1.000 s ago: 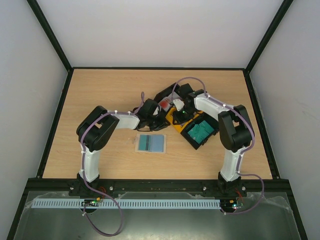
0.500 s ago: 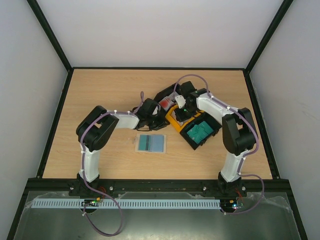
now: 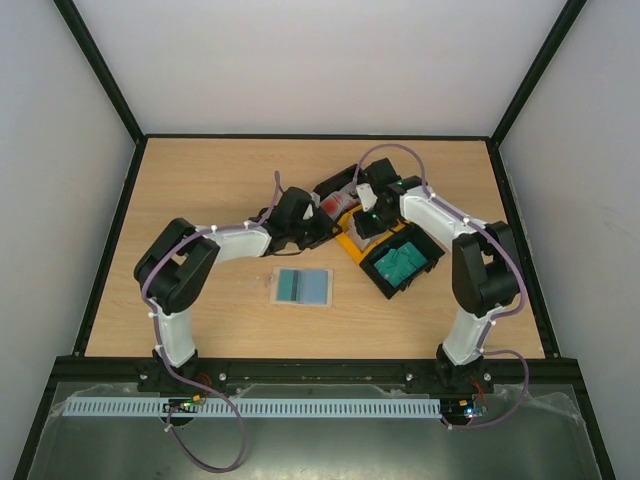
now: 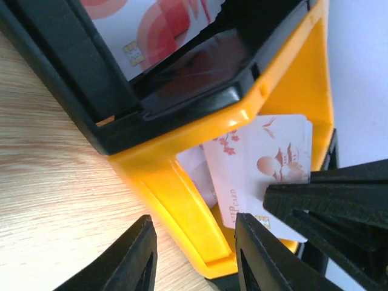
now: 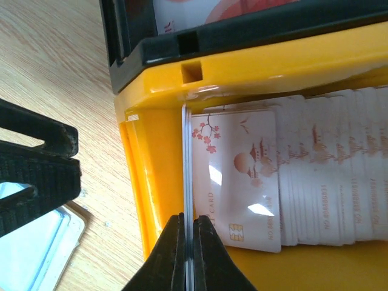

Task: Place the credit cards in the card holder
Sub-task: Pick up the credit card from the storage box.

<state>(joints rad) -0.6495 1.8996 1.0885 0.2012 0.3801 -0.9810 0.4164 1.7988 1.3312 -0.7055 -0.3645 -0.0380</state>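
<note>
The right end effector (image 5: pixel 188 233) is pinched shut on a thin white card (image 5: pixel 187 163), held on edge just inside the left wall of the orange bin (image 5: pixel 242 73). Beside it a fanned stack of white cards (image 5: pixel 315 182) with red print lies flat on the bin floor.

The left end effector (image 4: pixel 195 257) is parted a moderate way, with the orange bin's near wall beyond its fingers; whether they touch the wall cannot be told. It grips no card. A black bin (image 4: pixel 73 79) butts against the orange one and holds more white-and-red cards.

The holder (image 3: pixel 302 287) lies open and flat on the desk (image 3: pixel 200 190), nearer the arm bases than both end effectors and apart from them, close to the orange bin's corner. A second black bin (image 3: pixel 428 262) with teal cards (image 3: pixel 400 265) sits to the holder's right, under the right arm
</note>
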